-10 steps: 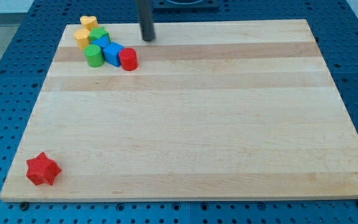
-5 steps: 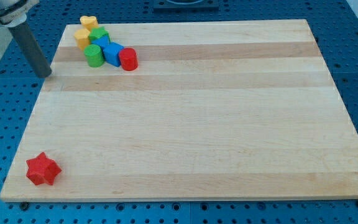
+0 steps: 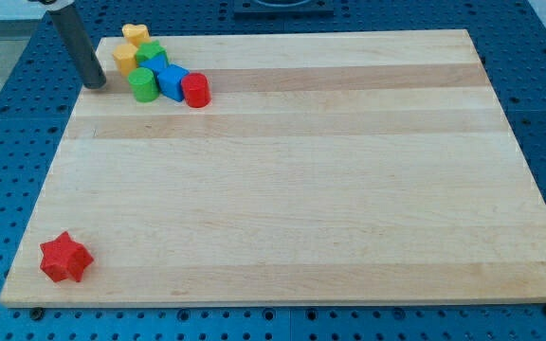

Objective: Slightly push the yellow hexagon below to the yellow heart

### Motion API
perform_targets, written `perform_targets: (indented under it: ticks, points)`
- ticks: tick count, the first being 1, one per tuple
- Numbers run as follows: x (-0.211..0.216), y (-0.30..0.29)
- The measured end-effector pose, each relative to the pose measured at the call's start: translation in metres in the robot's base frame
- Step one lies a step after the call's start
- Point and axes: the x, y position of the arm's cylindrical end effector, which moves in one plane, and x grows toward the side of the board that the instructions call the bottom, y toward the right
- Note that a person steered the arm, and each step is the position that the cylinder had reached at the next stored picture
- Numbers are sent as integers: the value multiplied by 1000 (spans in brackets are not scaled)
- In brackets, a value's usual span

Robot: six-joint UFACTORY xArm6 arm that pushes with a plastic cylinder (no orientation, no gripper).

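Observation:
The yellow hexagon (image 3: 124, 57) sits near the board's top left corner, just below and left of the yellow heart (image 3: 136, 35), touching or nearly touching it. My tip (image 3: 95, 84) rests on the board's left edge, a short way left of and below the hexagon, apart from it. The rod rises from the tip towards the view's top left.
A green block (image 3: 152, 54), a green cylinder (image 3: 143, 84), a blue block (image 3: 170, 80) and a red cylinder (image 3: 195, 90) cluster right of the hexagon. A red star (image 3: 65, 258) lies at the bottom left. The wooden board (image 3: 292, 170) lies on a blue pegboard.
My tip swung from the board's top edge right of the cluster to off the left edge, then came back up and right to beside the hexagon. No block moved.

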Motion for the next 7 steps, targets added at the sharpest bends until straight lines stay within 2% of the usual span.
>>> perform_targets:
  ticks: [2,4,7]
  points:
    - [-30,26]
    - [-34,43]
    - [-19,-22]
